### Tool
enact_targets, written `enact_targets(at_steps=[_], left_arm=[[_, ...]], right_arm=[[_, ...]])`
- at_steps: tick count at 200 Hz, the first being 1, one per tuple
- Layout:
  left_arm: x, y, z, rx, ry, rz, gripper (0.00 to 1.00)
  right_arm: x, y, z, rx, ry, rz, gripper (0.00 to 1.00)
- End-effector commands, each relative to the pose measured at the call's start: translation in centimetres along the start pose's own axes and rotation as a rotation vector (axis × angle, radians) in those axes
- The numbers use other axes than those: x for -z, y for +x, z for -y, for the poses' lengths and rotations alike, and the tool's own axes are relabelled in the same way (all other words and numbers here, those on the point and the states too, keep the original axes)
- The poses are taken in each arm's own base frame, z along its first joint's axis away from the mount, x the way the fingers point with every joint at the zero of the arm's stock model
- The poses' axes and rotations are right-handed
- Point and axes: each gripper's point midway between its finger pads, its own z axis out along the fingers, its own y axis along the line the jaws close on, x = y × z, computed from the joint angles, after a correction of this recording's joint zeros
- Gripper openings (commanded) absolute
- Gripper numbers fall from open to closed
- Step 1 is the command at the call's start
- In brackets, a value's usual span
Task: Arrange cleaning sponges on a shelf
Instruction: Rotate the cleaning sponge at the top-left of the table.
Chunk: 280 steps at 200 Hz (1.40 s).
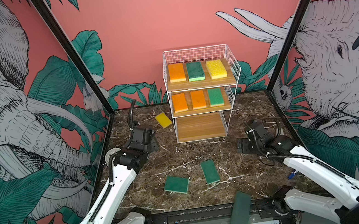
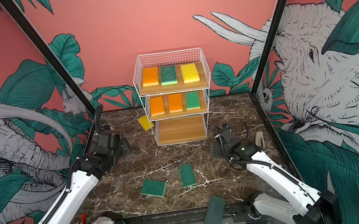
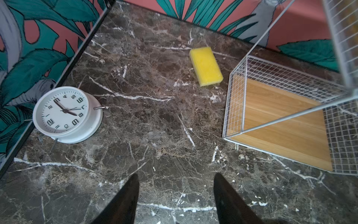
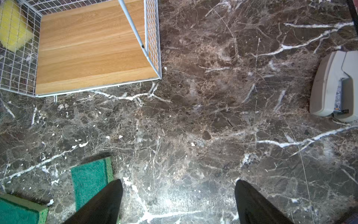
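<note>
foam is the story here, soft and light, and three pieces of it wait on the brown veined marble tabletop (image 1: 181, 160). we see the yellow sponge (image 3: 206, 67) lying flat near the left side of the shelf (image 1: 200, 127), towards the back wall. nearer the front lie the nearer green sponge (image 1: 176, 184) and the farther green sponge (image 1: 210, 171), dark scouring faces up, close but apart. up on the white wire rack, the top row of sponges (image 1: 195, 71) reads orange, green, yellow, the middle row of sponges (image 1: 198, 99) orange, orange, green, and the bottom wooden board is bare. the left gripper (image 3: 176, 175) hangs over bare marble, jaws spread, nothing between them; the right gripper (image 4: 179, 181) is wide apart and empty too, the farther green sponge just beside it. we reckon these pads weigh next to nothing and squash readily, so a pinch across the short width, at mid-length, should hold without folding them. the scouring face looks rough, good for grip; the yellow foam looks pitted and springy. they lie flat, so fingertips must get right down to the slick stone. a white clock (image 3: 65, 114) and a pale stapler (image 4: 333, 87) sit off to the sides, and a long dark slab (image 1: 240, 216) at the front edge.
</note>
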Motion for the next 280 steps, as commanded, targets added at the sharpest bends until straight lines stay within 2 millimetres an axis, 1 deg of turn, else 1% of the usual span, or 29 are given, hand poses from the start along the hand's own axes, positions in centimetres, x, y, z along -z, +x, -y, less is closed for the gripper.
enact_targets(at_steps=[1,10,25,42,56,81,118,135,156,172,191,214,230,249,280], left_arm=[[-2.2,0.0,1.0,-0.024,0.043,-0.069,0.67],[-3.4,-0.1,1.0,-0.026,0.034,-0.094,0.70],[-5.4,-0.5,1.4,-0.026,0.036,-0.115,0.71],[-7.8,-1.4,1.6,-0.039,0.021,-0.109,0.73],[-9.9,-1.9,1.4,-0.035,-0.009,-0.135,0.77],[-13.2,-2.9,1.3,-0.025,-0.046,-0.159,0.78],[-17.0,-5.6,2.2,0.015,-0.013,-0.153,0.79],[-18.4,-7.0,2.8,0.012,-0.007,-0.144,0.79],[-20.3,-8.2,3.8,0.019,0.006,-0.138,0.79],[-21.9,-8.5,4.3,0.032,0.011,-0.140,0.79],[-23.2,-9.3,4.9,0.032,0.017,-0.139,0.79],[-23.6,-10.4,5.6,0.029,0.040,-0.114,0.79],[-23.8,-10.7,5.9,0.041,0.052,-0.100,0.78],[-24.2,-10.6,5.9,0.059,0.050,-0.101,0.78],[-25.3,-9.3,5.8,0.088,0.038,-0.131,0.78]], right_arm=[[0.5,-1.7,0.2,-0.010,0.031,0.030,0.93],[0.4,-2.0,0.3,-0.011,0.040,0.030,0.94],[0.2,-2.4,0.7,-0.017,0.054,0.025,0.94],[-0.1,-2.7,1.1,-0.027,0.068,0.020,0.94],[-0.6,-2.8,1.4,-0.043,0.073,0.003,0.94],[-1.0,-3.0,2.2,-0.078,0.089,-0.016,0.94],[-1.2,-4.0,3.6,-0.118,0.117,-0.011,0.94],[-1.6,-4.5,3.9,-0.143,0.118,-0.018,0.94],[-2.3,-5.1,4.0,-0.177,0.104,-0.031,0.94],[-2.6,-5.5,4.3,-0.201,0.108,-0.036,0.94],[-3.2,-5.4,4.5,-0.216,0.116,-0.047,0.94],[-4.1,-4.9,4.6,-0.233,0.119,-0.070,0.94],[-4.7,-4.7,4.5,-0.241,0.120,-0.087,0.93],[-5.2,-4.5,4.4,-0.243,0.121,-0.097,0.93],[-5.8,-4.4,4.3,-0.240,0.123,-0.110,0.94]])
